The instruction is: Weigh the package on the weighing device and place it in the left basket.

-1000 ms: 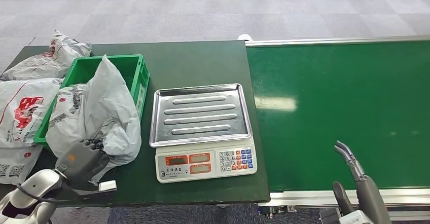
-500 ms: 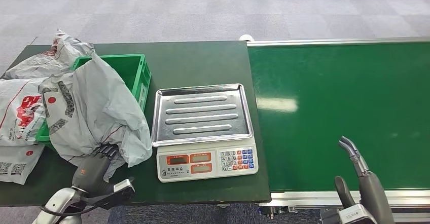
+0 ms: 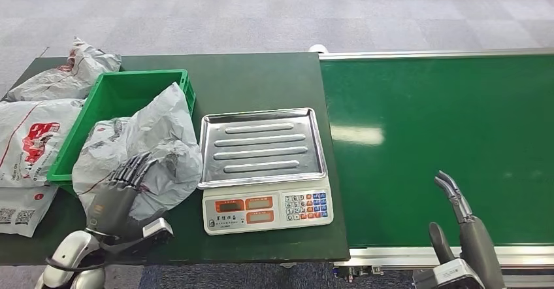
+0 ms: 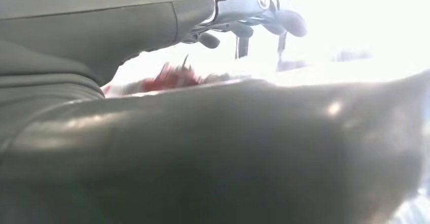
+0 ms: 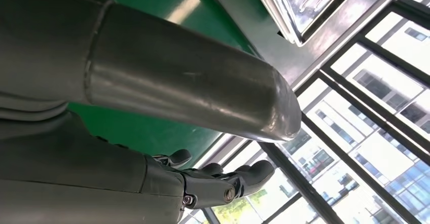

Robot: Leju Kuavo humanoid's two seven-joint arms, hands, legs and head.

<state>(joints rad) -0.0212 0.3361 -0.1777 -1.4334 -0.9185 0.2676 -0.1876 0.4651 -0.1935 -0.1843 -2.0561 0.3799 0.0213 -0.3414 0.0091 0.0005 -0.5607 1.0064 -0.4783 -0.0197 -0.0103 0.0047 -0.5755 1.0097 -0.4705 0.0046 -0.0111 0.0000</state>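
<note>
The left hand is open against the grey package, fingers spread up its crumpled side, over the near corner of the green basket, just beside the scale. The right hand hangs empty over the conveyor belt, fingers apart. 3 more bags lie left of the basket.

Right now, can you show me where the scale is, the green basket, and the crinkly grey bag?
scale (image 3: 261, 146), head view, on the middle of its shiny metal tray.
green basket (image 3: 124, 96), head view, on the bare inside floor near its far wall.
grey bag (image 3: 163, 148), head view, on its crumpled upper part, above the left robot hand (image 3: 117, 194).
</note>
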